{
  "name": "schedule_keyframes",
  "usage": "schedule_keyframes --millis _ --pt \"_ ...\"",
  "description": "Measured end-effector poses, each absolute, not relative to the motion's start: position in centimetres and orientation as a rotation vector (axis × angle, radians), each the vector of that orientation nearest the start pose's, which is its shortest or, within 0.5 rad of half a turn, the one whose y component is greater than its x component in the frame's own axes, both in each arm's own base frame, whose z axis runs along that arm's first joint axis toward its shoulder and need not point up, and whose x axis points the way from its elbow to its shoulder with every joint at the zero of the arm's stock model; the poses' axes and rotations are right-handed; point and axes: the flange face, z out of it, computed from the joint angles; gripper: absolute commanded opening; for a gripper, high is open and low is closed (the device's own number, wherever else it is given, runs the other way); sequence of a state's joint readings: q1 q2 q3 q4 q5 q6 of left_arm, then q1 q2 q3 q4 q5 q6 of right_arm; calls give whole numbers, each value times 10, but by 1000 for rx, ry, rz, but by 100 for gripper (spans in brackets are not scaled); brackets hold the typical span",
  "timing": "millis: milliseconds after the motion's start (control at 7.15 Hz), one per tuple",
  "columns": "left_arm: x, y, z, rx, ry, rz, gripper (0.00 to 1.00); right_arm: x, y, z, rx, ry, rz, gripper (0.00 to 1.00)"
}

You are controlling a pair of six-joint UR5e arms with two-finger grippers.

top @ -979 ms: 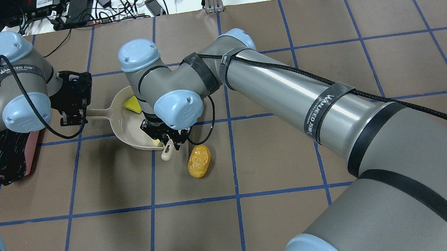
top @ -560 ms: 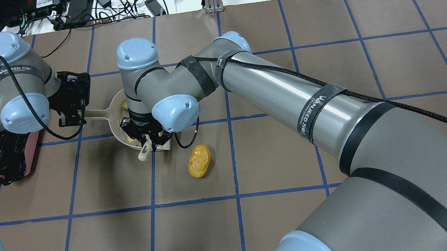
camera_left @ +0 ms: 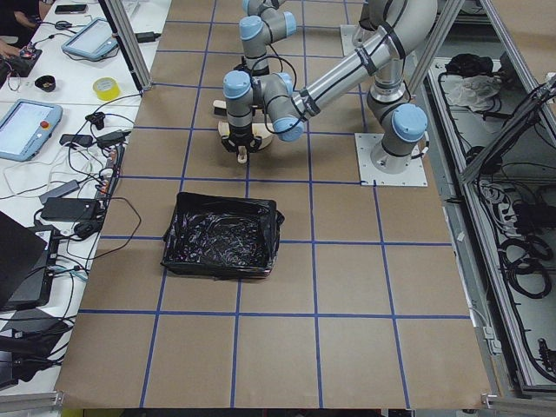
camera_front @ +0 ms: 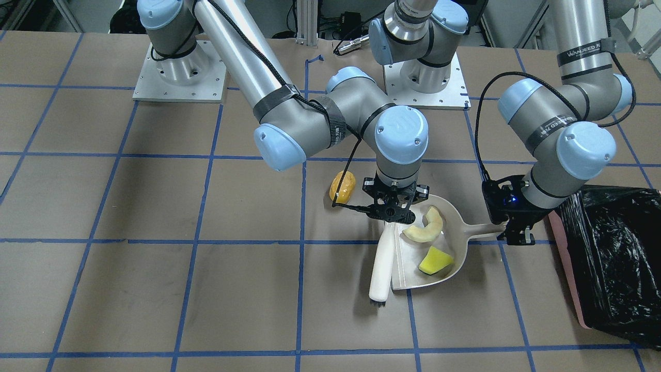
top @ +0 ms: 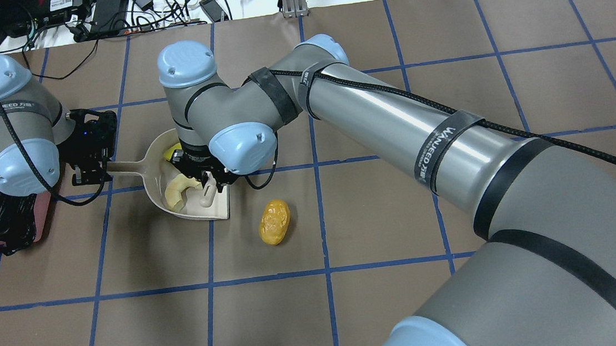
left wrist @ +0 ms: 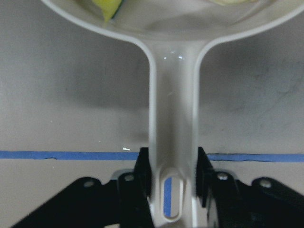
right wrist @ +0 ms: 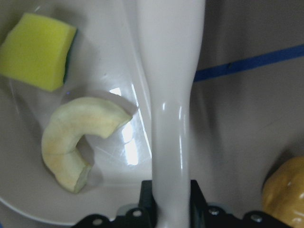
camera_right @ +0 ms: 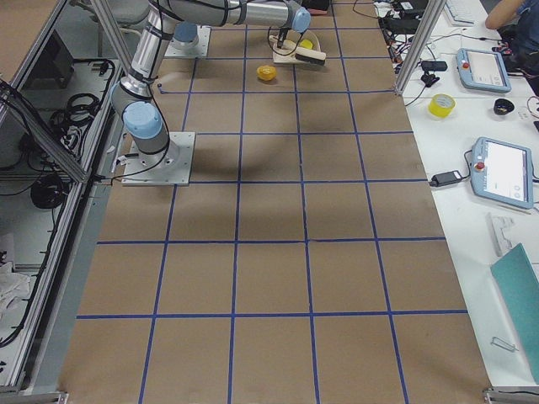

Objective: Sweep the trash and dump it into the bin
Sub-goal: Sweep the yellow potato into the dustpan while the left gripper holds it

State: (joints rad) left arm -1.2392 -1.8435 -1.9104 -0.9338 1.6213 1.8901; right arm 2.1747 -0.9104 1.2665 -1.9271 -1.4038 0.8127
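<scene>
Grips the beige brush (camera_front: 381, 268) by its handle in the right jaws, shut tight around it, the long body running straight out ahead of them and a tuft of dark bristles showing at the far tip. Lays that brush along the open lip of the beige dustpan (camera_front: 461, 243), right at the right jaws and spreading to one side of them. Has two pieces of trash inside the pan, close off the right jaws: nearest, the pale curved rind slice (right wrist: 78, 137), just beside the brush handle, contact not clear; a little farther out, the yellow-green sponge wedge (right wrist: 38, 50) with its dark green edge, apart from the rind. Has the third piece, the orange-brown lump (camera_front: 342, 186), outside the pan on the brown surface (camera_front: 155, 289), on the opposite side of the right jaws, near them yet touching neither brush nor dustpan. Pinches the dustpan handle (left wrist: 172, 142) in the left jaws, closed on its end by the hanging slot, the pan stretching straight ahead of them. Shows the pink bin (camera_front: 568, 274), lined with a crinkled black bag (camera_front: 614, 258), just past the left jaws on the side away from the pan, well apart from the right jaws and from all three pieces.
</scene>
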Motion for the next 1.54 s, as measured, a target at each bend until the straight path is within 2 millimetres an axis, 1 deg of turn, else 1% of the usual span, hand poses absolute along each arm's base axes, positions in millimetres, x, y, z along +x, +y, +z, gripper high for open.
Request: schedule_keyframes --millis 140,280,420,560,699,839,979,1119,1259,1399,1539 --pt "54 -542 251 2179 2204 54 0 523 -514 277 244 3075 95 6" --pt "52 -534 255 2181 2201 55 0 506 -509 290 194 3146 93 4" --pt "47 -522 258 2184 2199 61 0 488 -500 301 180 3196 123 3" --pt "41 -507 258 2187 2200 73 0 466 -486 306 200 3225 164 2" --pt "35 -493 254 2189 2205 89 0 441 -464 306 255 3244 208 1" --pt "30 -481 249 2185 2210 95 0 418 -435 302 326 3258 250 1" --pt "27 -473 247 2180 2209 94 0 399 -406 293 376 3271 295 1" --pt "24 -468 245 2178 2209 95 0 389 -388 281 404 3277 331 1" --pt "22 -463 243 2179 2212 97 0 389 -378 271 417 3269 361 1" --pt "21 -461 242 2178 2214 99 0 399 -371 261 459 3240 387 1" --pt "21 -461 242 2179 2215 99 0 418 -364 247 521 3203 390 1"
